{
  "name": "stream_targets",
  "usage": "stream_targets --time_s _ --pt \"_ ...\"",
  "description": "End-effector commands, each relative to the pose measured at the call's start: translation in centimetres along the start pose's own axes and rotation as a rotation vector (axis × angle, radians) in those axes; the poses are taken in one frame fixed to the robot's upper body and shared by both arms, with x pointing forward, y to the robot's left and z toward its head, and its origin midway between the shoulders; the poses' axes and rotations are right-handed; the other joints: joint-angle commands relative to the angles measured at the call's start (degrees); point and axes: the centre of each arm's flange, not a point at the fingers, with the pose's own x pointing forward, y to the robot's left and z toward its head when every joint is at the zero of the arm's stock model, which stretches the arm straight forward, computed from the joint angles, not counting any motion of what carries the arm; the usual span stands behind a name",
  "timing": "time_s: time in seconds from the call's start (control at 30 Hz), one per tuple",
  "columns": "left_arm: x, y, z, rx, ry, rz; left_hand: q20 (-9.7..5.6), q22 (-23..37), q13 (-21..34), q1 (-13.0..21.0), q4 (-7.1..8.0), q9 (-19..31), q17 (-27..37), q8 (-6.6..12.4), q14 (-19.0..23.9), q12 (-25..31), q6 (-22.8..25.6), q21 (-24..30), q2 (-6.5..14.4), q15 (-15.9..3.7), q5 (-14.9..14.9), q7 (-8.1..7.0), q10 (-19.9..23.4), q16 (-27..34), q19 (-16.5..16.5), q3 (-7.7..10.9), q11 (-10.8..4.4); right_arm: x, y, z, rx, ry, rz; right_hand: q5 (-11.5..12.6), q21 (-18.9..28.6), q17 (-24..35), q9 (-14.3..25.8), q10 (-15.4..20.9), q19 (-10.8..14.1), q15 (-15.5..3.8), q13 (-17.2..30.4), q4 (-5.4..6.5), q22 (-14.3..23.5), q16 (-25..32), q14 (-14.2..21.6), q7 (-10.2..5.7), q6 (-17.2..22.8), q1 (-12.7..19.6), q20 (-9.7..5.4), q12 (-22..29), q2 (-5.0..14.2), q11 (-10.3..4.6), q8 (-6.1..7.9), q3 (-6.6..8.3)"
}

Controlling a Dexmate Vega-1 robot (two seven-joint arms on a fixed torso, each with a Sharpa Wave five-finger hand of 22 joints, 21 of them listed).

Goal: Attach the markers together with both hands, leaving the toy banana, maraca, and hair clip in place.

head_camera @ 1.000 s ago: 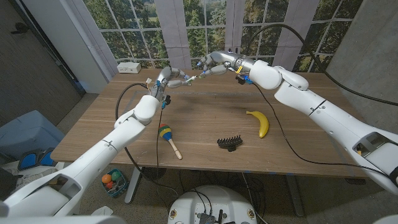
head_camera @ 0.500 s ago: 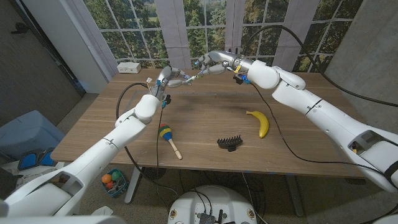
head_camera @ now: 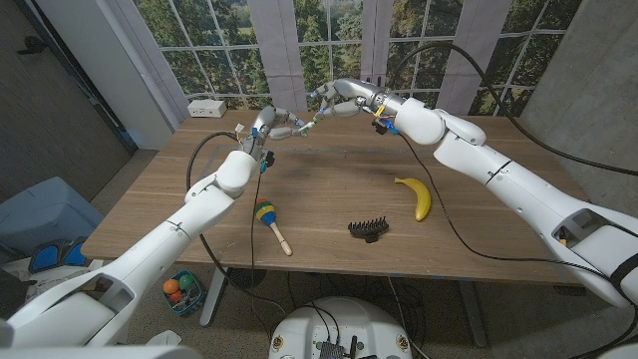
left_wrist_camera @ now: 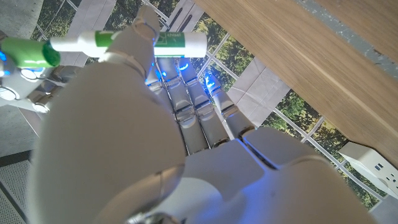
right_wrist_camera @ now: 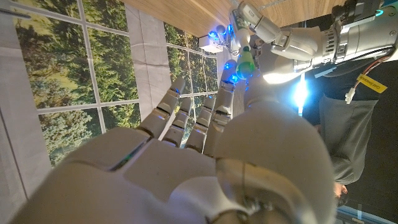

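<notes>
In the head view, both arms reach to the far side of the wooden table (head_camera: pixel 329 189), raised above it. The left hand (head_camera: pixel 276 127) and the right hand (head_camera: pixel 342 100) meet near the window, with a thin green-and-white marker (head_camera: pixel 307 124) spanning the gap between them. At this size it cannot be told whether one marker or two joined ones lie there. A toy banana (head_camera: pixel 417 195) lies on the right part of the table, a black hair clip (head_camera: pixel 368 228) near the front edge, and a coloured maraca (head_camera: pixel 269 220) left of it, all well apart from the hands. Below the table's left side a basket (head_camera: pixel 183 295) holds coloured balls.

The left wrist view shows that hand pinching a white marker with a green band (left_wrist_camera: pixel 155 42) between thumb and finger, its green cap (left_wrist_camera: pixel 25 52) pointing toward the other hand; the remaining fingers (left_wrist_camera: pixel 199 106) lie close together and fairly straight.

The right wrist view shows the right hand's fingers (right_wrist_camera: pixel 186 118) extended and near one another, with a green marker tip (right_wrist_camera: pixel 244 62) just past them where the left hand (right_wrist_camera: pixel 261 28) meets it. Whether the right thumb grips a marker cannot be told. A person (right_wrist_camera: pixel 348 137) stands behind.
</notes>
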Motion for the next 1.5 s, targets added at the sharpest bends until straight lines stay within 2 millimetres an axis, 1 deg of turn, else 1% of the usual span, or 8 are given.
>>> stream_targets --time_s 0.03,0.17,0.3,0.5,0.83,1.03,1.33,1.5 --pt "-0.7 0.3 0.1 0.001 0.007 0.014 -1.6 0.1 0.4 -0.1 6.65 0.7 0.0 0.72 -0.1 0.8 7.5 -0.2 -0.8 -6.35 -0.6 -3.65 11.6 -0.1 0.1 7.45 -8.3 -0.5 0.9 0.2 -0.034 0.013 0.046 0.0 0.4 0.0 0.1 1.8 -0.1 -8.96 0.4 -0.14 0.1 -0.3 -0.1 -0.14 1.0 0.7 0.07 0.8 0.19 -0.34 0.29 -0.12" --pt "-0.8 0.4 0.1 0.003 0.007 0.011 -1.51 0.0 0.6 -0.2 6.67 1.1 -0.1 0.94 0.3 1.4 7.2 -0.3 -0.9 -6.39 -1.2 -3.78 11.6 0.1 0.2 8.32 -8.35 -0.9 0.4 0.1 -0.046 0.026 0.031 0.2 0.5 0.0 0.4 1.8 0.0 -9.45 0.4 -0.08 0.1 0.1 0.7 -0.64 1.0 0.7 -0.26 0.8 0.22 -1.52 0.36 -0.24" --pt "-0.7 0.5 0.2 0.003 0.0 0.01 -1.44 0.0 0.4 -0.4 6.73 1.3 -0.3 0.8 0.7 1.6 6.3 -0.4 -0.8 -6.44 -1.8 -3.99 11.1 0.2 0.2 9.33 -8.42 -1.2 -0.1 0.2 -0.066 0.038 0.012 0.3 0.6 0.1 0.6 1.5 0.0 -9.62 0.4 0.04 0.1 0.3 1.0 -0.96 1.0 0.6 -0.48 0.6 0.32 -2.09 0.45 -0.32" --pt "-0.4 0.5 0.1 0.001 -0.002 0.012 -1.41 0.1 0.3 -0.7 6.82 1.4 -0.3 0.51 0.8 1.8 5.3 -0.4 -0.7 -6.48 -2.1 -4.13 10.9 0.3 0.3 9.99 -8.43 -1.6 -0.7 0.2 -0.079 0.056 0.002 0.5 0.7 0.2 1.0 1.5 0.3 -9.83 0.4 0.14 0.1 0.7 1.7 -1.32 1.0 0.6 -0.61 0.7 0.44 -2.78 0.59 -0.43" --pt "-0.2 0.5 0.0 0.0 -0.004 0.006 -1.35 0.2 0.3 -1.1 6.87 1.6 -0.2 0.51 0.9 2.0 5.0 -0.4 -0.6 -6.52 -2.2 -4.32 10.7 0.5 0.3 10.51 -8.45 -1.4 -0.7 0.1 -0.076 0.048 -0.009 0.7 0.9 0.3 1.0 2.0 0.5 -9.98 0.4 0.14 0.0 1.0 2.2 -1.51 1.1 0.7 -0.58 0.8 0.31 -2.87 0.63 -0.67" --pt "-0.1 0.3 0.1 0.0 -0.005 0.004 -1.31 0.2 -0.1 -1.2 6.8 1.4 -0.2 0.38 0.8 1.8 5.0 -0.4 -0.8 -6.52 -2.3 -4.34 10.4 0.5 0.3 10.75 -8.46 -1.4 -0.9 0.3 -0.054 0.03 -0.032 0.8 0.9 0.4 1.0 1.2 0.4 -9.93 0.4 0.21 0.0 1.0 2.1 -1.55 1.0 0.6 -0.65 0.5 0.32 -2.77 0.49 -0.82" --pt "-0.3 -0.3 0.7 0.001 -0.025 -0.02 -1.43 0.3 -0.9 -1.4 6.73 0.1 -0.2 0.14 0.7 1.2 6.2 -0.4 -0.9 -6.53 -2.2 -3.87 9.9 0.5 0.3 11.32 -8.48 -1.1 -0.4 0.7 -0.053 0.008 -0.039 0.9 1.0 0.5 0.9 -1.3 0.4 -9.88 0.4 0.2 0.1 0.5 0.6 -1.23 0.0 0.8 -0.65 -0.4 0.39 -2.25 -0.19 -1.06" --pt "-0.5 -0.3 1.0 0.004 -0.03 -0.024 -1.47 0.3 -1.2 -1.4 6.64 0.1 -0.2 0.4 1.0 1.1 6.7 -0.4 -1.0 -6.54 -2.3 -3.83 10.1 0.7 0.3 11.76 -8.5 -1.1 -0.1 0.7 -0.062 0.005 -0.04 0.9 1.0 0.5 0.9 -1.4 0.3 -9.92 0.3 0.13 0.0 0.4 0.5 -1.54 0.0 1.0 -0.68 -0.4 0.49 -2.07 -0.3 -1.07"
